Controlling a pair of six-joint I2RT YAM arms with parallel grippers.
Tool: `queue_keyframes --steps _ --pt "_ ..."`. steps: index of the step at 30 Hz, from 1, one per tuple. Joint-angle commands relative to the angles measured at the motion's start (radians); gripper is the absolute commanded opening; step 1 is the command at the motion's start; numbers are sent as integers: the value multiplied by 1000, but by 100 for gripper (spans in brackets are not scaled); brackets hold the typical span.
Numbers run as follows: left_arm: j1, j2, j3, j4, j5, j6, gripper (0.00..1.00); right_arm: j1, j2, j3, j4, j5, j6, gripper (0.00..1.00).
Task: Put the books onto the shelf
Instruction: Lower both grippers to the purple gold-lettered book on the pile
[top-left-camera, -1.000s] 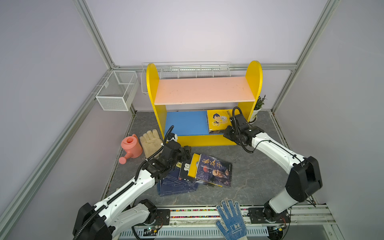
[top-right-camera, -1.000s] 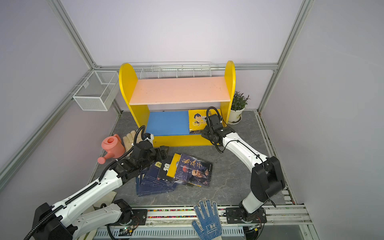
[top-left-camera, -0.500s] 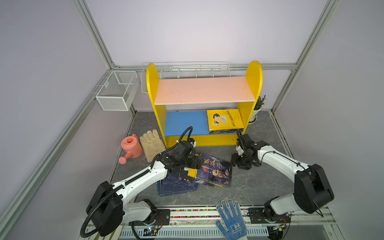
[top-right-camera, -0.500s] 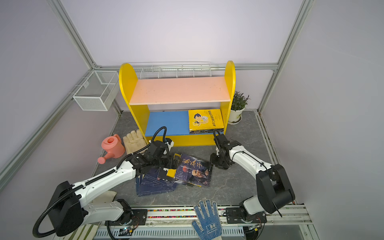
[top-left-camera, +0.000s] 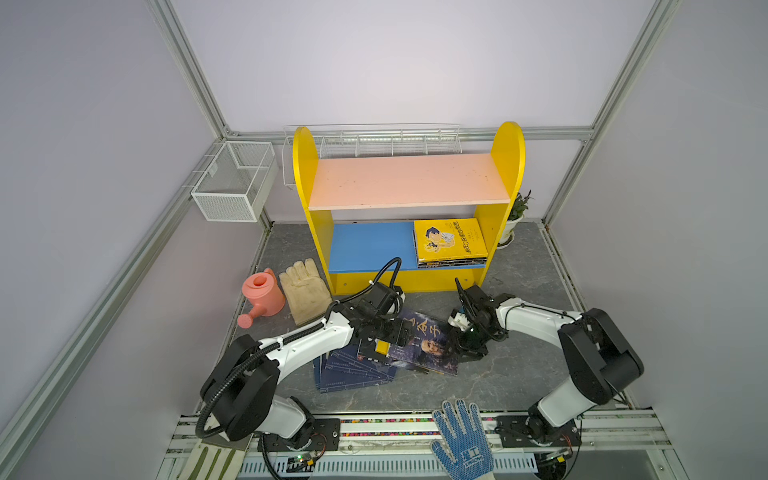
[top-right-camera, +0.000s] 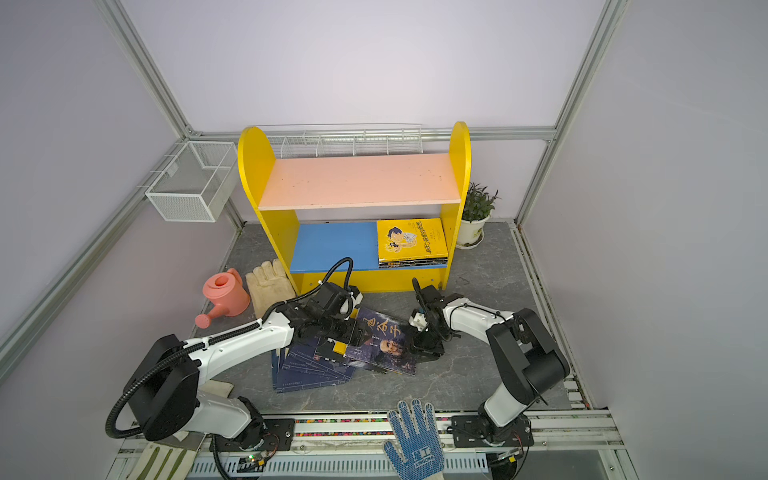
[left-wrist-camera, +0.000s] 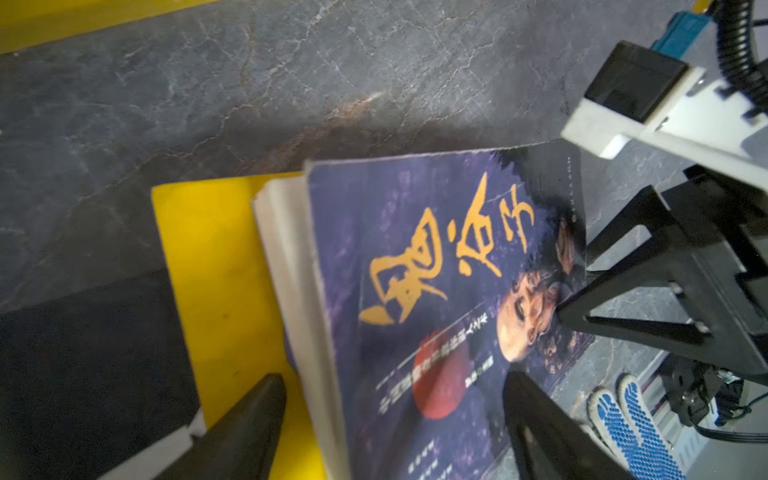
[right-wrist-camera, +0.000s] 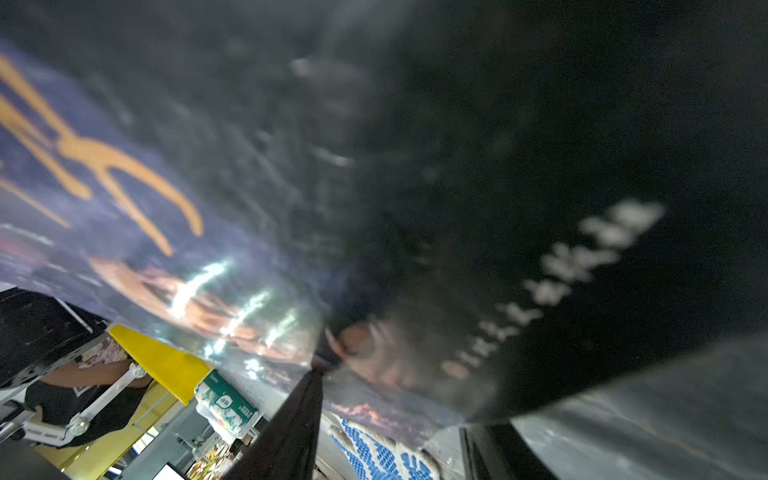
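"The books (top-left-camera: 353, 370): where do they lie, starting nearest?"

"Just behind the blue-dotted glove (top-left-camera: 461, 436) on the front rail, a loose pile lies flat on the grey surface (top-left-camera: 519, 374). Navy ones are fanned out at the bottom. A yellow book (left-wrist-camera: 216, 270) shows above them, and a dark book (top-left-camera: 430, 347) with big orange characters lies on top."

"And the fingers?"

"The left fingers (left-wrist-camera: 249, 419) stand wide apart over the pile's left part. One is above the yellow book and one above the dark cover, and they hold nothing. The right fingers (left-wrist-camera: 575, 311) are parted too, at the dark book's right edge, with one tip touching the cover. In the right wrist view that glossy cover fills the picture, blurred."

"Farther back?"

"A pink watering can (top-left-camera: 262, 297) and a cream glove (top-left-camera: 303, 289) lie just left of the shelf (top-left-camera: 305, 174). On its blue lower board (top-left-camera: 370, 247), against the right panel, sits a flat stack (top-left-camera: 451, 243) topped by a yellow cartoon cover. A potted plant (top-right-camera: 476, 212) stands beyond that panel."
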Motion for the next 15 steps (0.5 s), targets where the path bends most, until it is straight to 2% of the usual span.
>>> queue_keyframes --steps 1,4,6,9,11,13,15 --pt "-3 38 -5 -69 5 9 79 25 38 22 100 26 -83 52" --pt "-2 53 -7 -67 -20 -2 73 25 -13 65 113 20 -102 53" --pt "-2 69 4 -80 -45 -12 61 26 -35 91 131 17 -95 53" --pt "1 85 16 -80 -48 -16 37 26 -23 131 135 15 -83 53" --pt "1 85 24 -77 -51 -14 14 25 -7 155 133 16 -83 53" --pt "2 75 30 -80 -63 -14 0 26 -2 173 123 29 -91 53" --pt "2 46 34 -88 -86 -21 0 23 -16 185 111 60 -96 53"
